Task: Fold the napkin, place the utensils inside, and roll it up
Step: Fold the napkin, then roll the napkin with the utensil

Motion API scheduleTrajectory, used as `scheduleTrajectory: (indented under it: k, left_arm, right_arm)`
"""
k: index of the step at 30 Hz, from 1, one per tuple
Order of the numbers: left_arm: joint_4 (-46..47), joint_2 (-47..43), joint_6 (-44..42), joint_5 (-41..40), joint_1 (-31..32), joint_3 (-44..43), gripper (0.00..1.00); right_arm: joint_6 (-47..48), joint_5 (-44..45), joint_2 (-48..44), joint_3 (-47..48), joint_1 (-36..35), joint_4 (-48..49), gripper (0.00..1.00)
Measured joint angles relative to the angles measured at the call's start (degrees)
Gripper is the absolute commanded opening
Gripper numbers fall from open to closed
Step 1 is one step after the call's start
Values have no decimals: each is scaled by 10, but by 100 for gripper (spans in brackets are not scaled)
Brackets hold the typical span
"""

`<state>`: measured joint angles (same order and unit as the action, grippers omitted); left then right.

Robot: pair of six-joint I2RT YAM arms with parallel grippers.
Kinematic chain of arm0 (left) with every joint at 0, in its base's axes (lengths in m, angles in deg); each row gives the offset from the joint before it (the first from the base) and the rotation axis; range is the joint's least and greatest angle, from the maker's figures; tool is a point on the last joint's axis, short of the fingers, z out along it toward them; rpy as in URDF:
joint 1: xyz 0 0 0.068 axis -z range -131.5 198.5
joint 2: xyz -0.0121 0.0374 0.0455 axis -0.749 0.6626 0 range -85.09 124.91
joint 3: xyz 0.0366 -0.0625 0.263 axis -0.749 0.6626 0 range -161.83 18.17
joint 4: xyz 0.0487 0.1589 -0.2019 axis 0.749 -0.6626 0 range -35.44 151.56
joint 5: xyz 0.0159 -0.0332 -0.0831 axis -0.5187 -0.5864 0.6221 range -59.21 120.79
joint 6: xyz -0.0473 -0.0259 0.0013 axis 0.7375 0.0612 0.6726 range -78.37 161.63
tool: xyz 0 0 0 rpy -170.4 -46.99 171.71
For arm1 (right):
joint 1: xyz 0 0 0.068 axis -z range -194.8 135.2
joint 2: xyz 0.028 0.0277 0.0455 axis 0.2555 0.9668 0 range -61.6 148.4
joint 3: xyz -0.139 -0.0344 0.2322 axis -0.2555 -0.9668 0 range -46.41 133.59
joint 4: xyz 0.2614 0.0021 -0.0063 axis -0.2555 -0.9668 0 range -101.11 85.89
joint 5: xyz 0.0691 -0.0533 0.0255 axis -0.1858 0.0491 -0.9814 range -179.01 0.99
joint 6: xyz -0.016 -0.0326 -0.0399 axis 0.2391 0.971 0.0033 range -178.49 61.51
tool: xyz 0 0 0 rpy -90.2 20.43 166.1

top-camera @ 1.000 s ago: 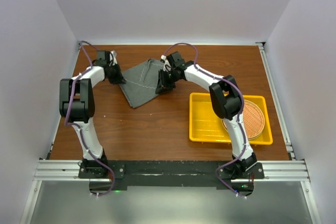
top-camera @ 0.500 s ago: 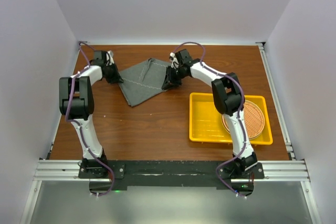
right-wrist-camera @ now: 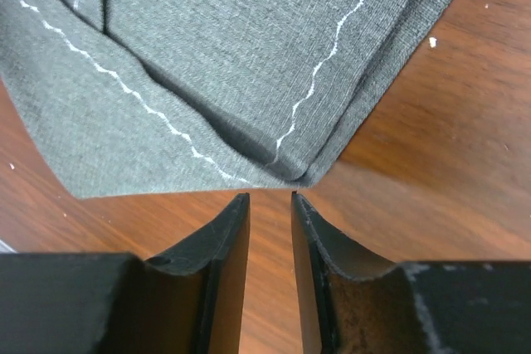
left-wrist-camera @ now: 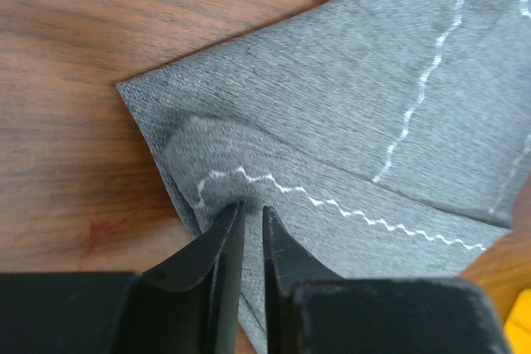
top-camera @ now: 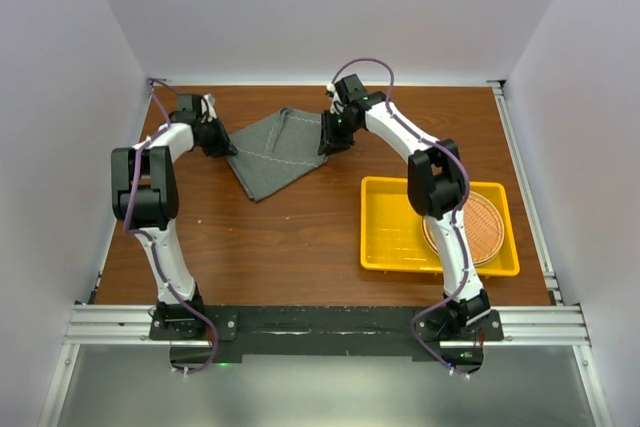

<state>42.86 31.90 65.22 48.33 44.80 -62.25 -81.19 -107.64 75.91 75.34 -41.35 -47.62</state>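
The napkin, dark grey with a pale stitched line, lies partly folded on the wooden table at the back middle. My left gripper is at its left corner. In the left wrist view the jaws stand slightly apart over a puckered bit of the napkin. My right gripper is at the napkin's right corner. In the right wrist view its jaws stand slightly apart over bare wood, just short of the folded napkin corner, holding nothing. The utensils are out of view.
A yellow tray sits at the right front with a round woven orange-brown mat in it. The right arm's forearm passes over the tray. White walls close in the table at the back and sides.
The right gripper went back and to the right, and the napkin's right corner is drawn out that way and wider.
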Motion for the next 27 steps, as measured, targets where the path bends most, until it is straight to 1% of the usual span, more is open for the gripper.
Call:
scheduleTrajectory:
  k: [2,6,8,10,13,17,20,23,27]
  left_arm:
    - [-5,-14,1,1,0,0,22]
    - [-9,-59,9,4,0,1,22]
    - [-5,-89,10,7,0,11,22]
    - [5,-127,14,11,0,43,22]
    - [11,-177,23,18,0,98,20]
    - [4,-210,31,27,0,152,19]
    - [-7,-232,36,28,0,180,20]
    - [-22,-273,39,28,0,201,20]
    - [-26,-331,39,28,0,223,20]
  right_arm:
    - [1,3,-7,0,-3,-3,38]
    - [0,6,-9,2,-20,-1,40]
    - [-3,5,-9,2,-37,2,42]
    - [-5,4,-9,2,-58,13,44]
    - [-9,-8,-9,2,-87,34,44]
    - [-21,-30,-9,-4,-109,75,43]
    - [-22,-37,-4,-5,-107,91,41]
    - [-22,-39,4,-14,-99,107,39]
    - [-21,-39,5,-62,-92,115,38]
